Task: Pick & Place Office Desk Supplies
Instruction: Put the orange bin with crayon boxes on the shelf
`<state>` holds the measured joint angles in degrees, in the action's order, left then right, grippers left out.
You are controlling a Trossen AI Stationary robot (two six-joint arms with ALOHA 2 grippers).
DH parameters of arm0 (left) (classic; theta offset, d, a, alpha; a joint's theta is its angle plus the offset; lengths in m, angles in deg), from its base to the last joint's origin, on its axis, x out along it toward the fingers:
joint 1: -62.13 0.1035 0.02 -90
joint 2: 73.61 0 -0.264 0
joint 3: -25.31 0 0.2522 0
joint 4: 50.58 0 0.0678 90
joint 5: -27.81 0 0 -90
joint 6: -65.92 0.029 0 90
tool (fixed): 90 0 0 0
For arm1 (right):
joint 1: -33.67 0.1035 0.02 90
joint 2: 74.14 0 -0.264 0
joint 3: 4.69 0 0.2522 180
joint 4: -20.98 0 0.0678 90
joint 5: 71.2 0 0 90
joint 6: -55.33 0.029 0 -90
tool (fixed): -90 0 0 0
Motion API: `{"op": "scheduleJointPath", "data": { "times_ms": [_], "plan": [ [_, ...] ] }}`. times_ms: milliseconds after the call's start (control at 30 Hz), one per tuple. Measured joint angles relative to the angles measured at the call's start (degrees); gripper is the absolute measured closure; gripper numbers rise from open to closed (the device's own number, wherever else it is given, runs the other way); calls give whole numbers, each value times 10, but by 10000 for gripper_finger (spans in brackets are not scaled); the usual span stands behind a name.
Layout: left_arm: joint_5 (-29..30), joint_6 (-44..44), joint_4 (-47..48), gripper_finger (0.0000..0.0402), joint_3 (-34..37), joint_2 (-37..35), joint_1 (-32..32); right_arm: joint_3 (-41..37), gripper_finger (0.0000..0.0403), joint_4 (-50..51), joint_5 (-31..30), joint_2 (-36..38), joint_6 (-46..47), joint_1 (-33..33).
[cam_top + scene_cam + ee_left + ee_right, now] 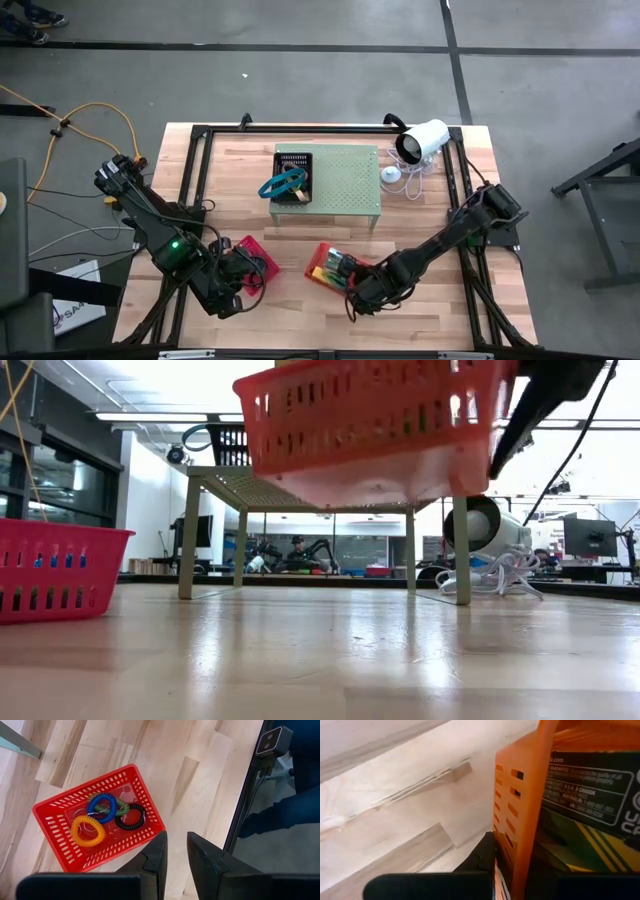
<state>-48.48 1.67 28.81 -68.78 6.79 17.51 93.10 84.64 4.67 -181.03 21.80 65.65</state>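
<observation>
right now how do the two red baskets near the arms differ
The right gripper is shut on the wall of the right basket and holds it tilted off the table; the left basket sits flat, ungripped, with the left gripper above it. The left basket holds coiled rings; the right one holds green-labelled packs. Both are red perforated plastic.

Red baskets (252,258): two. Coil rings (88,830): four. Perforated stand (345,180): one. Black tray (295,172): one.
</observation>
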Motion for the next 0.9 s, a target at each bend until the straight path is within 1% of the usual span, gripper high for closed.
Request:
{"op": "scheduleJointPath", "data": {
  "times_ms": [200,333,533,767,900],
  "plan": [
    [0,0,0,332,0,0,0,49,400,64,-19,0,71,0],
    [0,0,-1,332,0,0,0,101,400,130,-29,1,144,-1],
    [0,0,-2,332,0,0,0,162,400,199,-39,1,252,-2],
    [0,0,-2,332,0,0,0,207,400,280,-38,2,393,-7],
    [0,0,-2,332,0,0,0,224,400,311,-35,2,433,-15]
  ]
}}
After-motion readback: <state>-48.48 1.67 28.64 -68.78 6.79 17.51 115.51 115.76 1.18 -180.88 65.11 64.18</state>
